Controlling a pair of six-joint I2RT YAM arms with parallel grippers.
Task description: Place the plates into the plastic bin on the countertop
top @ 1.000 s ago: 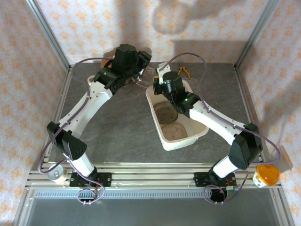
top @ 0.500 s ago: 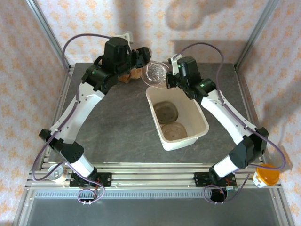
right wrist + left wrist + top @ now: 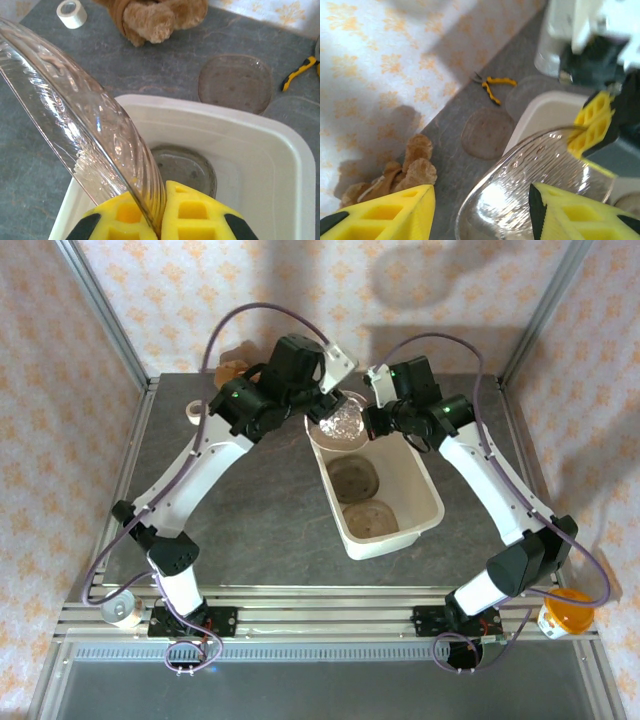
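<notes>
- right claw (image 3: 160, 212): clamped tight on the rim of a clear plate (image 3: 85, 120), which is steeply tilted and in the air.
- left claw (image 3: 482, 200): jaws part-spread, one finger either side of that same plate. Can't tell whether it bears on it.
- held plate hangs over the far end of the bin (image 3: 428, 498), not yet down inside.
- in the bin: far plate (image 3: 352, 478) and near plate (image 3: 372, 517), both flat on the floor, side by side.
- on the tabletop (image 3: 25, 175) beyond the bin: loose plate (image 3: 236, 82), with an edge plate (image 3: 295, 112) just beside it and pliers (image 3: 298, 71) near both.
- status, my read: two in, a third mid-delivery, at least two left to fetch, so roughly halfway.
- next: lower the held plate, release it, then go for the loose ones.
</notes>
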